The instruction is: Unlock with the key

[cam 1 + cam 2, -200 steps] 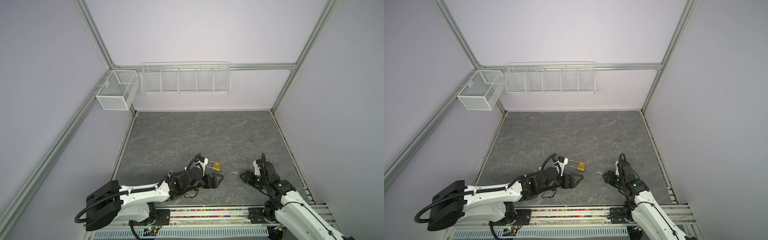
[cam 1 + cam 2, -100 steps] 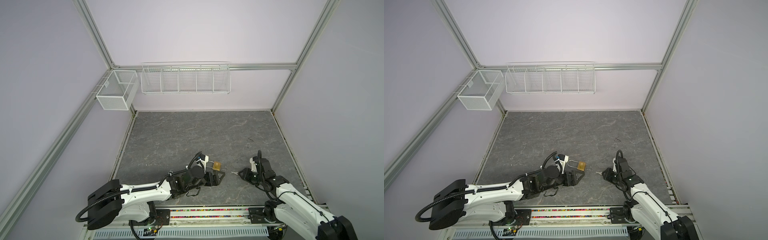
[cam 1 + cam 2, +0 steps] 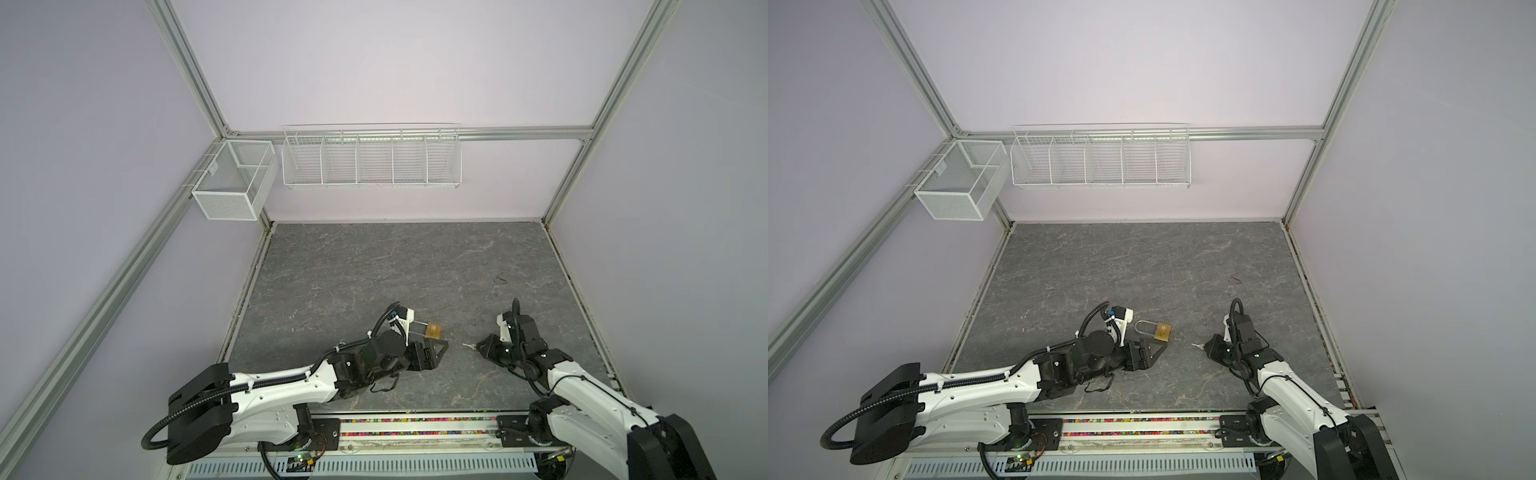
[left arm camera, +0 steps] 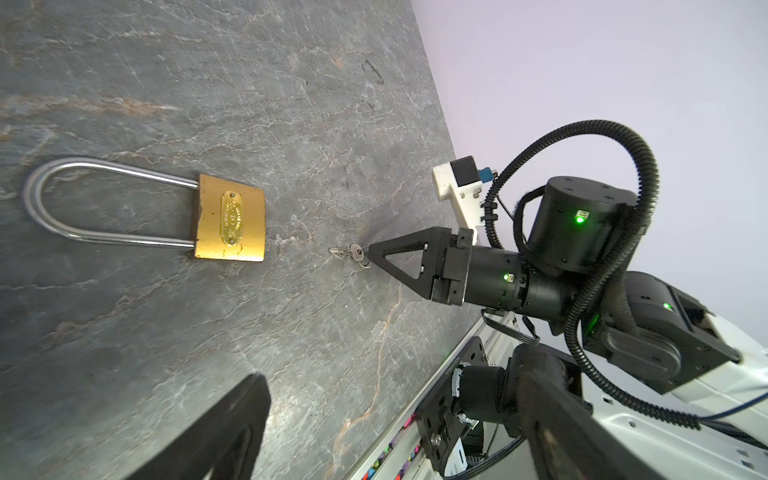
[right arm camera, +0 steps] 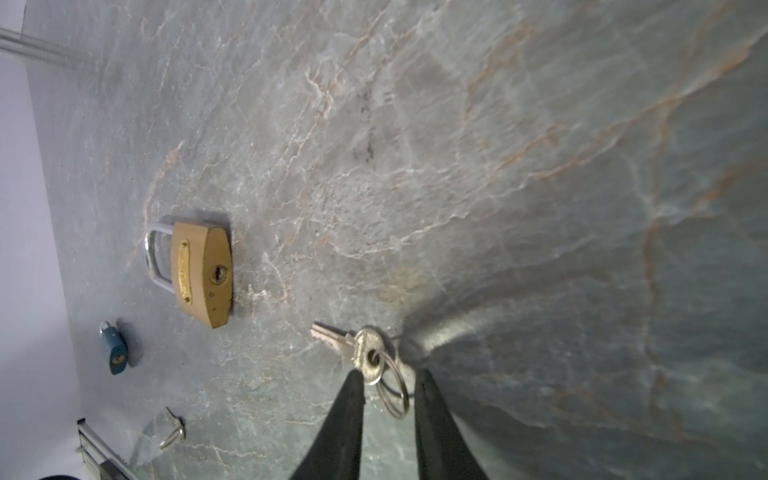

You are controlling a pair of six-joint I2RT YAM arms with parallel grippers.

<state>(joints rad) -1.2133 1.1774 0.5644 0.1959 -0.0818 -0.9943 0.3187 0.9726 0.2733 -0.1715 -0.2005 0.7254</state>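
Brass padlock (image 4: 230, 218), left gripper (image 3: 1152, 351) spread wide beside it, right gripper (image 5: 388, 374) narrowly apart by key (image 5: 368, 353), wire baskets (image 3: 370, 160) behind.

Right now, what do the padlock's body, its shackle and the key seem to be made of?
Padlock body: likely brass, matte yellow-gold with worn, dull patches. Shackle: probably polished or plated steel, silvery with bright highlights. Key: silvery metal, perhaps nickel-plated, mildly shiny; its split ring looks like thin steel wire.
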